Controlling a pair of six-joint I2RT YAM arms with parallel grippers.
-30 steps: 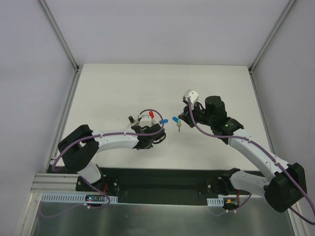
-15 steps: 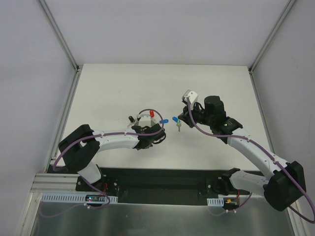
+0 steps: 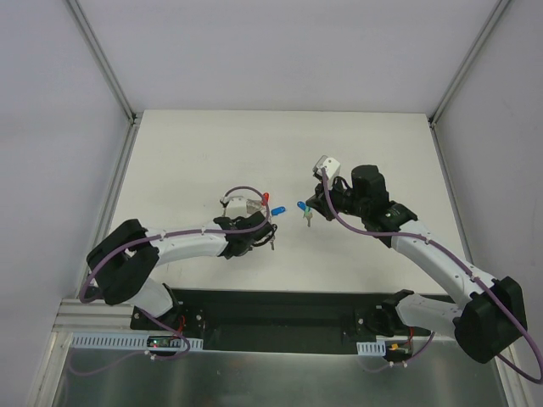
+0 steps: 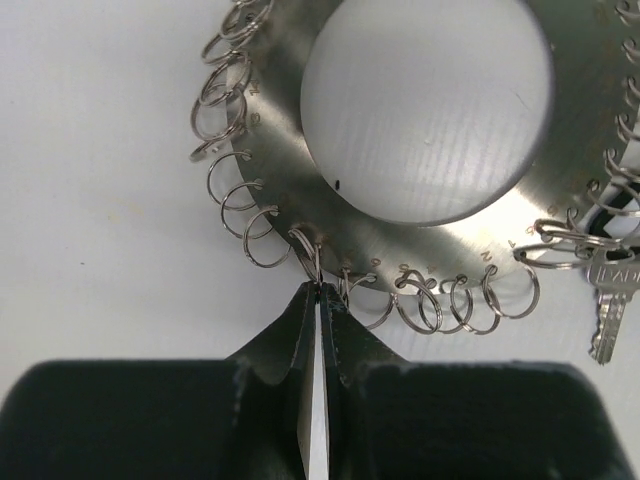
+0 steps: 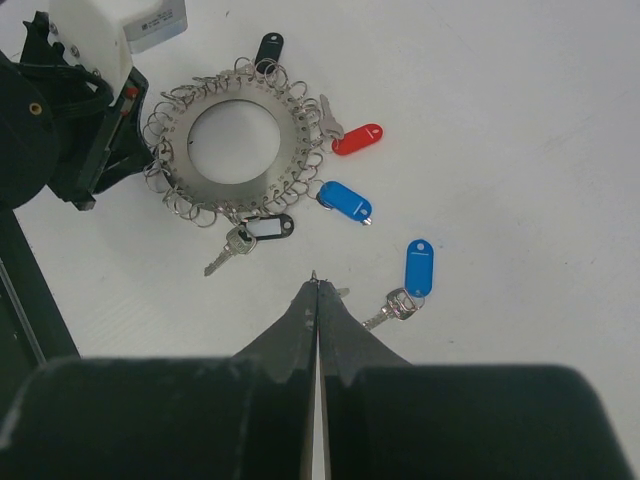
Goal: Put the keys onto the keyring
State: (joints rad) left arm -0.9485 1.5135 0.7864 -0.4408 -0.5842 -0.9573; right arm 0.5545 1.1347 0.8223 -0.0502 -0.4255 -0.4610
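The keyring (image 5: 176, 118) is a wide silvery disc with small split rings all round its rim. It lies on the white table, and red (image 5: 357, 139), blue (image 5: 347, 200) and black (image 5: 268, 48) tags trail from it. My left gripper (image 4: 316, 287) is shut on one small split ring (image 4: 308, 255) at the keyring's (image 4: 300, 200) near rim. A loose key (image 5: 395, 305) with a blue tag (image 5: 420, 267) lies just left of my right gripper (image 5: 317, 284). That gripper is shut, with a tiny wire loop poking from its tips. In the top view the left wrist (image 3: 242, 208) covers most of the keyring.
A key (image 5: 228, 248) with a black-framed white tag (image 5: 268, 228) hangs off the keyring's near side. The left arm's wrist and white camera block (image 5: 95, 60) stand against the keyring's left side. Grey walls and metal rails (image 3: 114, 178) border the table (image 3: 365, 153).
My left gripper has closed onto a split ring at the keyring's rim. Its arm has swung left and turned. The right arm has stayed put.
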